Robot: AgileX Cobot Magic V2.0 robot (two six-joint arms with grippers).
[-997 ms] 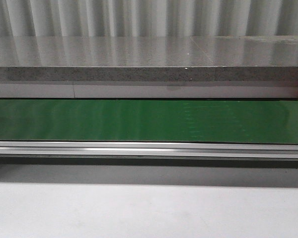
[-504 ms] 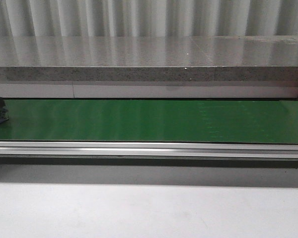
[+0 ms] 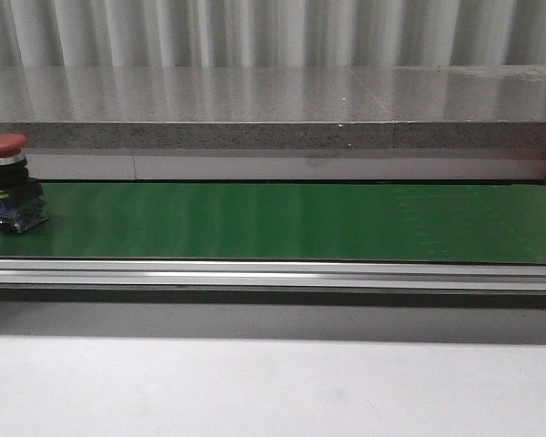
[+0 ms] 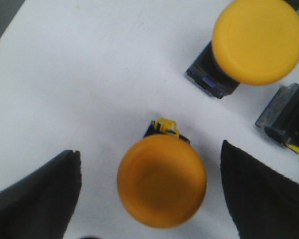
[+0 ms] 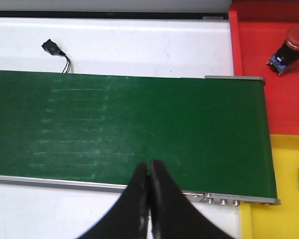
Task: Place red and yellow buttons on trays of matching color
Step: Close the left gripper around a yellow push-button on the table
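Front view: red button (image 3: 11,182) standing upright at the far left end of the green conveyor belt (image 3: 282,221), no arm in sight. Left wrist view: left gripper (image 4: 148,196) spread wide around a yellow button (image 4: 162,180) on a white surface (image 4: 89,74), another yellow button (image 4: 258,40) nearby. Right wrist view: right gripper (image 5: 149,174) pinched together and empty above the belt, a red button (image 5: 289,47) lying on the red tray (image 5: 259,64), yellow tray (image 5: 279,199) just beside it.
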